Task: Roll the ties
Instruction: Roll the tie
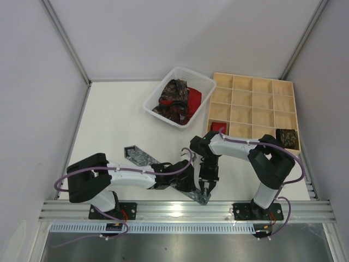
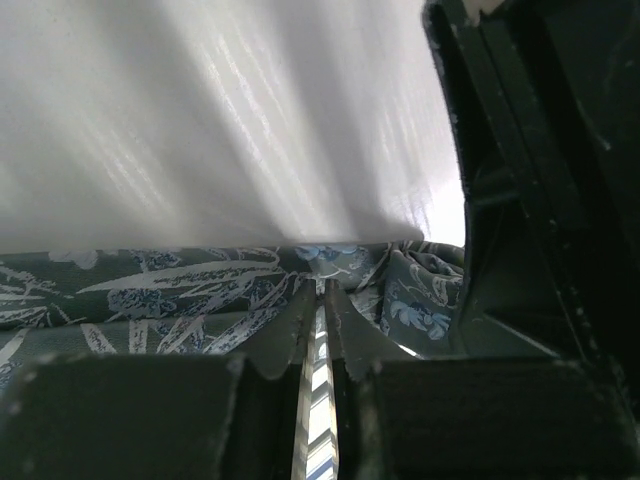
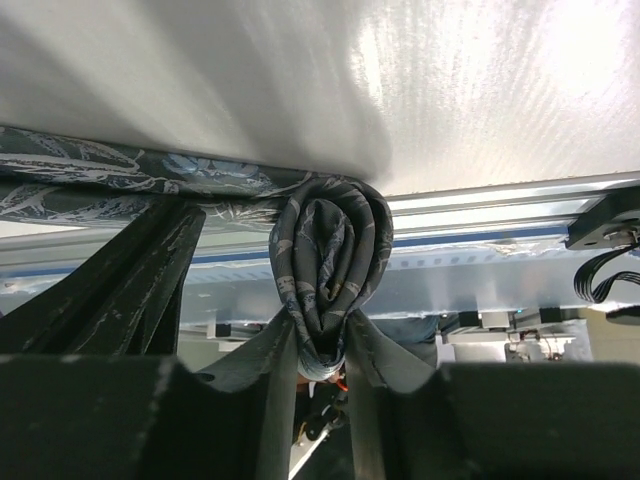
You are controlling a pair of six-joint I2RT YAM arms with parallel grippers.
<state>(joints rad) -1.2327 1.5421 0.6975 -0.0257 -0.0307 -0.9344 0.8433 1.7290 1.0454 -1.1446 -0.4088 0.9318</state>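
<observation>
The right gripper (image 3: 322,338) is clamped on the rolled end of the grey tie (image 3: 330,250). On its wrist view we see the fingers pinching the lower part of the coil. The left gripper (image 2: 320,335) is closed at the same tie's flat strip, with no cloth caught between its fingers.

From above, we find this tie slanting across the table (image 1: 109,120) on the near side of the white basket (image 1: 161,87). Its pointed tip lies nearer the basket and its rolled end farthest from it.

In the basket lie a paisley tie (image 1: 173,101) and a red tie (image 1: 194,98). Just right of the basket stands the wooden grid tray (image 1: 263,117). A red roll (image 1: 219,127) sits in its near compartment closest to the basket, and a dark roll (image 1: 286,136) in the near compartment farthest from the basket.
</observation>
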